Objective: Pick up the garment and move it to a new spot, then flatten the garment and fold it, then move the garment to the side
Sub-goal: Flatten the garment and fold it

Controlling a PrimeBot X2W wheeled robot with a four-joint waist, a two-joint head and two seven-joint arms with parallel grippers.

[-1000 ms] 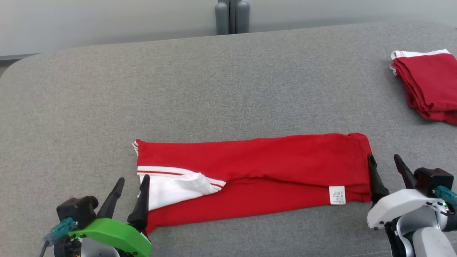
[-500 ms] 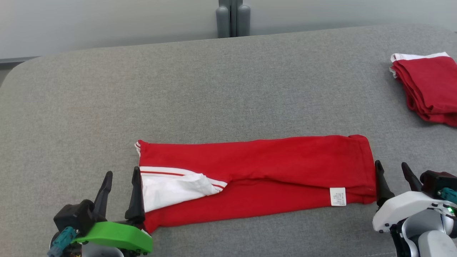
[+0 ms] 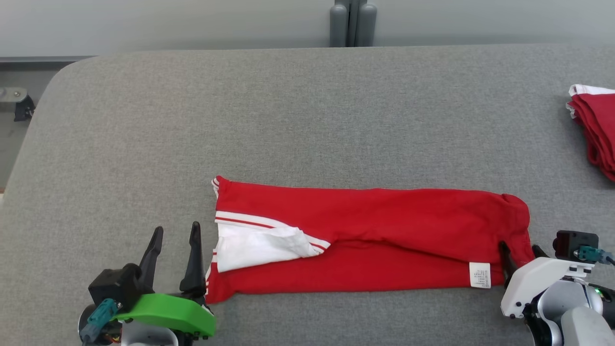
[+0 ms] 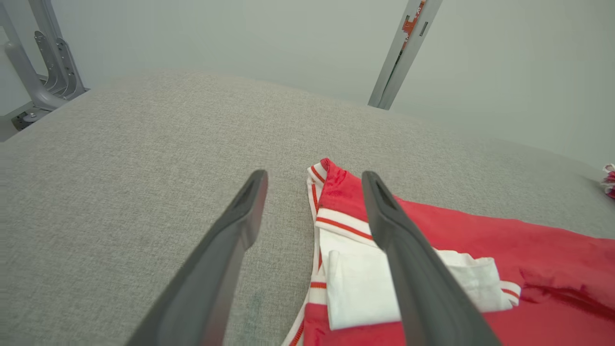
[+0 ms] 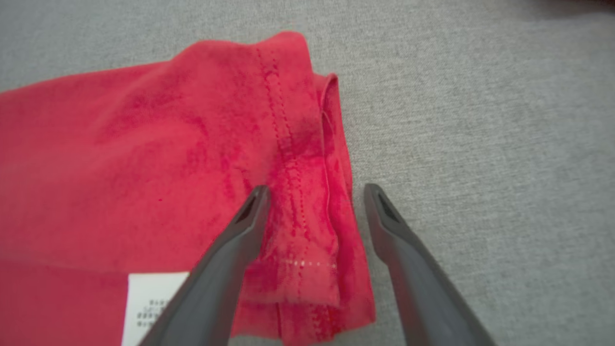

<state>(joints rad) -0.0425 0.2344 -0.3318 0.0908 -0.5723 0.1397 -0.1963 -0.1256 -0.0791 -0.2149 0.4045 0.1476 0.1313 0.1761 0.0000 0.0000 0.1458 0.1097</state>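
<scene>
The garment (image 3: 384,226) is red with white trim and lies as a long folded strip across the grey table (image 3: 288,120), with a white inner panel at its left end. My left gripper (image 3: 175,233) is open just left of that end. In the left wrist view, the left gripper (image 4: 313,177) has the striped edge of the garment (image 4: 480,250) between its fingers. My right gripper (image 3: 519,247) is open at the strip's right end. In the right wrist view, the right gripper (image 5: 315,190) straddles the stitched hem of the garment (image 5: 144,144), beside a white label (image 5: 151,302).
A second folded red pile (image 3: 596,129) lies at the table's right edge. Grey posts (image 3: 353,21) stand behind the table's far edge. The table's rounded left corner (image 3: 53,81) shows, with a metal frame (image 4: 43,72) beyond it.
The head camera has swung, shifting the whole picture to the right. My right gripper has moved from beside the garment's right edge to straddle it. Both grippers stay open.
</scene>
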